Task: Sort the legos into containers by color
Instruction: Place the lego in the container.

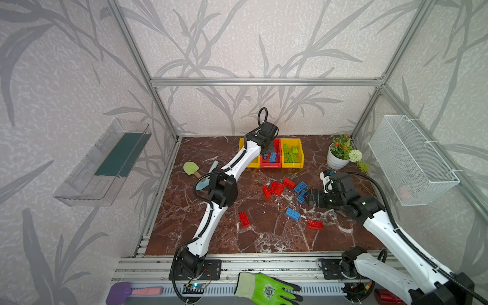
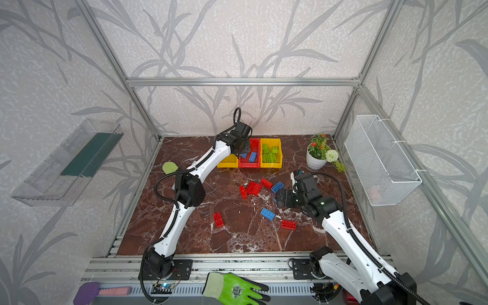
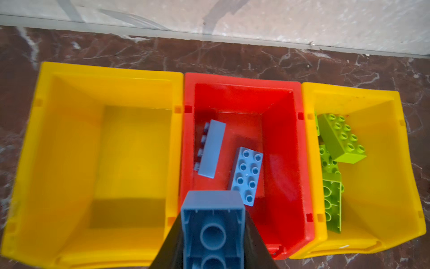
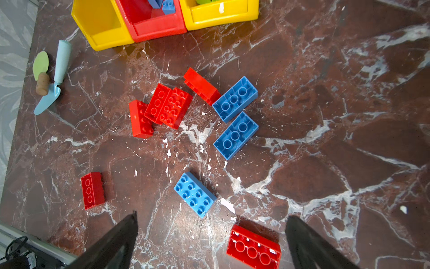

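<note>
Left end effector: pinching a blue studded plastic brick over the red middle plastic bin.
Right end effector: spread above loose red and blue bricks on the marble worktop.
Lime green bricks: in a yellow end bin.

potted plant | wire basket | clear tray | green glove | trowel

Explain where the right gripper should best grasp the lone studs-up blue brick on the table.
Come straight down on the blue brick and close across its two long side walls at mid-length. It lies flat, studs up, so those walls are parallel and the narrower span, and nothing touches it. The open right gripper would likely need turning to match its diagonal pose.
</note>
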`<state>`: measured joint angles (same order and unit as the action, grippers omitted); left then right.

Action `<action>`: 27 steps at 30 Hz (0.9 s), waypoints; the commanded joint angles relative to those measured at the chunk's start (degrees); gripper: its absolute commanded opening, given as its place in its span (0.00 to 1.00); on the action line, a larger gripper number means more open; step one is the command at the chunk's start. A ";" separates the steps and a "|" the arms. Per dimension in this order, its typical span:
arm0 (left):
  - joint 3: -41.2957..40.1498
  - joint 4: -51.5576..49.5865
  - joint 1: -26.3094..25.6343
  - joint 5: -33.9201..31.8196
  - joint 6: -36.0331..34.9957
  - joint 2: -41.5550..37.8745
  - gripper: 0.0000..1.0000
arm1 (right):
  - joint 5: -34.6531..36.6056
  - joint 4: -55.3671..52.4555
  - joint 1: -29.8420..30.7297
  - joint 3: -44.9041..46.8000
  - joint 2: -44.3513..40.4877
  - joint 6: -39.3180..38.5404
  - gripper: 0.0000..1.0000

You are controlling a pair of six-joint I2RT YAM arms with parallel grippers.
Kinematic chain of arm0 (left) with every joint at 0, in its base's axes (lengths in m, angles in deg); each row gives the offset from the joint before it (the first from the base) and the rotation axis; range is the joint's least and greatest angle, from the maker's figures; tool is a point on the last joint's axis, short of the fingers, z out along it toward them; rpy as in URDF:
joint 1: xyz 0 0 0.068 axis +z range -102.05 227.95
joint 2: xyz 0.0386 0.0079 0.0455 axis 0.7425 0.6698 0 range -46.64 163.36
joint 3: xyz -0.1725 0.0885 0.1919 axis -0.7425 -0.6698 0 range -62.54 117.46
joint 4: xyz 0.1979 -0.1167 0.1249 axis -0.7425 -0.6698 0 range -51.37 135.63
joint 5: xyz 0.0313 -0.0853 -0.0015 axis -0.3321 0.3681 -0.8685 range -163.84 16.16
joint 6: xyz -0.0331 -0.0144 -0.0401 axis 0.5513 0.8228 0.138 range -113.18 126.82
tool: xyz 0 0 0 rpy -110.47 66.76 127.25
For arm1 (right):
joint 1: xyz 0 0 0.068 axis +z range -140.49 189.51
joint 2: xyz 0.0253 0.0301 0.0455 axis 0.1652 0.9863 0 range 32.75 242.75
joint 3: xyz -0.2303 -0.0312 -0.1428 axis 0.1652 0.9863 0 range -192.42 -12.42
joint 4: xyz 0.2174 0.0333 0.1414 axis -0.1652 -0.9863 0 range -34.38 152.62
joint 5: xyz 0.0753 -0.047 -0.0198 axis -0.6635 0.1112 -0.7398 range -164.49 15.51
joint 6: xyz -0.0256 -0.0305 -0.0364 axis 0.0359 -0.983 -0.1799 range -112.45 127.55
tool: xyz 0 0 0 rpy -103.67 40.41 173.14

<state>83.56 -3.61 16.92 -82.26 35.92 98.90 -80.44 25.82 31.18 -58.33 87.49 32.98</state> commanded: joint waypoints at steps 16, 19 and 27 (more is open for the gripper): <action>4.97 4.39 -0.06 7.00 -2.55 4.81 0.65 | 2.08 -3.97 -2.33 -5.85 1.69 -1.70 0.99; 4.92 4.67 -0.04 8.36 -2.61 4.25 0.73 | 1.96 -4.25 -2.33 -5.75 1.01 -1.31 0.99; -2.57 4.37 -1.91 10.80 -4.88 -3.07 0.71 | 3.29 -7.17 -2.33 -4.82 -3.61 -0.73 0.99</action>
<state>84.26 0.98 16.57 -72.62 33.30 101.50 -78.43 21.25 29.00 -62.57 86.20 31.78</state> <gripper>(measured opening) 0.715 0.991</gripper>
